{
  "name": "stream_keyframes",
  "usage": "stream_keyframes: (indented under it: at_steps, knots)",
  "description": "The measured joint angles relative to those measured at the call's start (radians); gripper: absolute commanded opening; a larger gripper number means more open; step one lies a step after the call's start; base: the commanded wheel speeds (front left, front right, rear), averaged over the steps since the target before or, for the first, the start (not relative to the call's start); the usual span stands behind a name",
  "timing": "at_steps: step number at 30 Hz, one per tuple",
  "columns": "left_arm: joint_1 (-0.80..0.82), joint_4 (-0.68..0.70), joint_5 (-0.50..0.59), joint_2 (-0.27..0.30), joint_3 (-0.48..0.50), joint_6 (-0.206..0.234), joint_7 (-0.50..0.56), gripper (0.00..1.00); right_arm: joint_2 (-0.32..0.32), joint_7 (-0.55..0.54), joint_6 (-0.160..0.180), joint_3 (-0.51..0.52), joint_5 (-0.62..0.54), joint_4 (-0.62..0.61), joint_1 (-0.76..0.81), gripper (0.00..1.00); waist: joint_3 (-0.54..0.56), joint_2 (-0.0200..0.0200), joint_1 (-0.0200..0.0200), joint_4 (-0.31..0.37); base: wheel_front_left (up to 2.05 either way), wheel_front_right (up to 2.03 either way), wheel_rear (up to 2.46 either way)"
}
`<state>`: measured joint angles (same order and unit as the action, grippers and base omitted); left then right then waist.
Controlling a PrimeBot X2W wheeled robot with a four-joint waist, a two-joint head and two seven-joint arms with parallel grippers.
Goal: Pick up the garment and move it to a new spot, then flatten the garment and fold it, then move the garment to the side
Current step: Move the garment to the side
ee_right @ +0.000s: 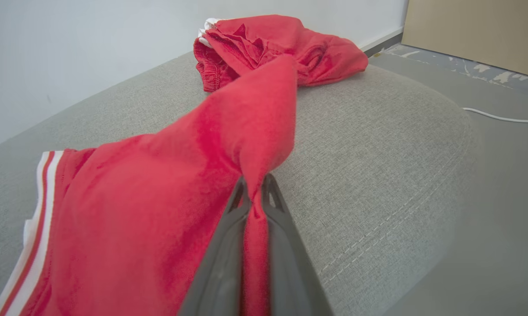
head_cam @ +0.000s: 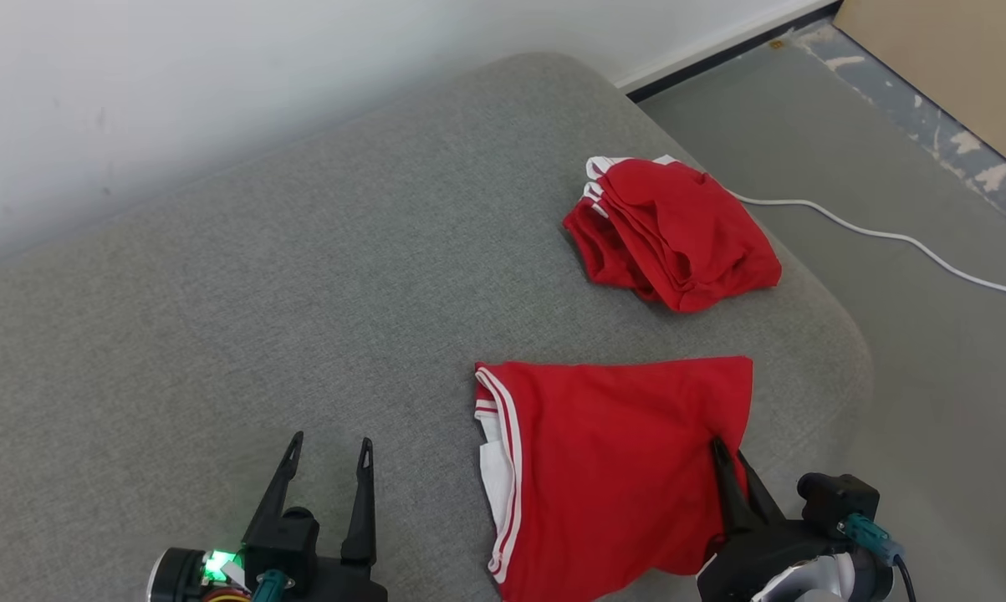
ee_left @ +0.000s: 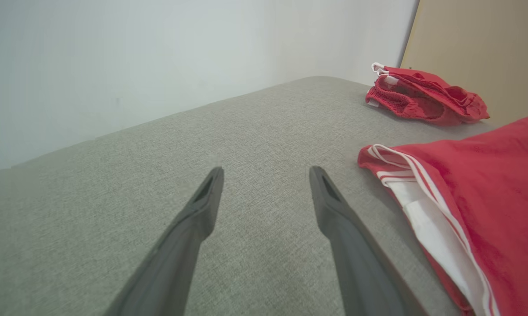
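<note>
My right gripper [head_cam: 728, 451] pinches the garment [head_cam: 611, 468] at lower right. Left gripper [head_cam: 332, 439] spread wide, empty, lower left over cushion [head_cam: 302, 293]. Red pile [head_cam: 678, 230] upper right.

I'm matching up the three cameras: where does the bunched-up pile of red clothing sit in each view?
Head view: the bunched red pile is upper right of centre, near the far right corner of the grey cushion.
Left wrist view: upper right, at the cushion's far edge.
Right wrist view: top centre, behind the raised corner of the striped red garment.
Shared landmark: the tan board, right of the pile in all three.
</note>
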<state>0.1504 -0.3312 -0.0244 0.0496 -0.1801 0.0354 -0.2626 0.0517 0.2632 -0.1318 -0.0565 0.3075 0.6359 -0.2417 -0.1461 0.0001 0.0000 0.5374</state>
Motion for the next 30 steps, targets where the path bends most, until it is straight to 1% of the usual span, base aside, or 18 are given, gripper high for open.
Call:
stream_keyframes:
  at_steps: [5,9,14,18,24,26,30]
  knots:
    - [0.001,0.004,0.0,-0.001,-0.003,0.007,0.0,1.0,0.0,0.0,0.0,-0.01,-0.006,-0.024,-0.006,0.0,-0.011,0.0,0.0,0.008,0.0,0.0,0.0]
    - [-0.008,0.031,0.003,0.002,0.009,0.017,0.0,1.0,0.001,0.0,0.0,-0.033,-0.021,-0.033,-0.055,0.0,-0.014,0.0,0.0,0.004,0.0,0.0,0.0]
    - [-0.032,0.096,0.023,0.01,0.026,0.047,0.0,1.0,0.048,0.0,0.0,-0.115,-0.023,-0.011,-0.191,0.0,-0.038,0.0,0.0,-0.006,0.0,0.0,0.0]
    - [-0.028,0.12,0.036,0.019,0.013,0.053,0.0,1.0,0.094,0.0,0.0,-0.124,-0.024,0.012,-0.303,0.0,-0.055,0.0,0.0,-0.029,0.0,0.0,0.0]
    - [-0.013,0.127,0.05,0.038,-0.015,0.07,0.0,1.0,0.159,0.0,0.0,-0.088,-0.07,0.071,-0.456,0.0,-0.094,0.0,0.0001,-0.09,0.0,0.0,0.0]
    - [0.004,0.131,0.053,0.047,-0.025,0.074,0.0,1.0,0.187,0.0,0.0,-0.05,-0.085,0.098,-0.501,0.0,-0.11,0.0,0.0001,-0.111,0.0,0.0,0.0]
    - [0.029,0.14,0.06,0.059,-0.05,0.088,0.0,1.0,0.254,0.0,0.0,0.053,-0.156,0.174,-0.566,0.0,-0.145,0.0,0.0001,-0.15,0.0,0.0,0.0]
